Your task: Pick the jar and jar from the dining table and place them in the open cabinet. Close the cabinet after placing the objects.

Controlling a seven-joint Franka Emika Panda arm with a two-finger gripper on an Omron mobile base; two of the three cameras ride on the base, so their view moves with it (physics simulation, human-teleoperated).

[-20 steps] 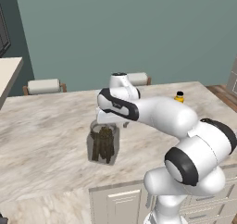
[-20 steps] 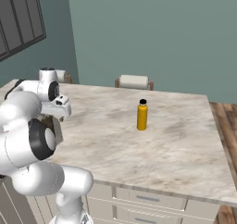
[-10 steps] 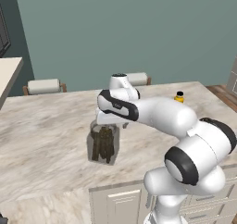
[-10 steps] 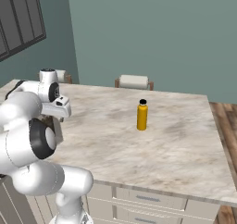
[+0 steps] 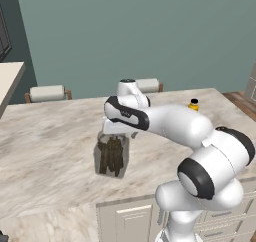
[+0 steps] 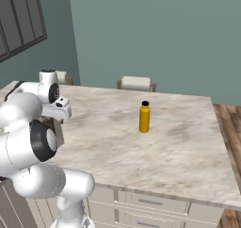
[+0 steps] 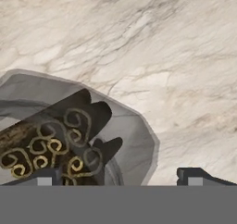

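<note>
A wide clear glass jar (image 5: pixel 111 156) holding dark brown curled sticks stands on the dining table (image 5: pixel 45 136), near its front edge. My gripper (image 5: pixel 116 134) hangs right over the jar's top, pointing down, open, with nothing between its fingers. In the hand view the jar (image 7: pixel 69 135) lies to the left. The left fingertip (image 7: pixel 44 177) is over its rim and the right fingertip (image 7: pixel 199 176) is over bare marble, so the gripper (image 7: pixel 121 177) is off to one side of the jar's middle. The cabinet is in view at the upper left.
A yellow bottle (image 6: pixel 144 118) with a black cap stands upright further along the dining table (image 6: pixel 179 142), and its top shows behind my arm (image 5: pixel 193 104). Two chairs (image 5: pixel 47 92) (image 5: pixel 150 84) are tucked in at the far side. Drawer fronts (image 6: pixel 150 203) run below the front edge.
</note>
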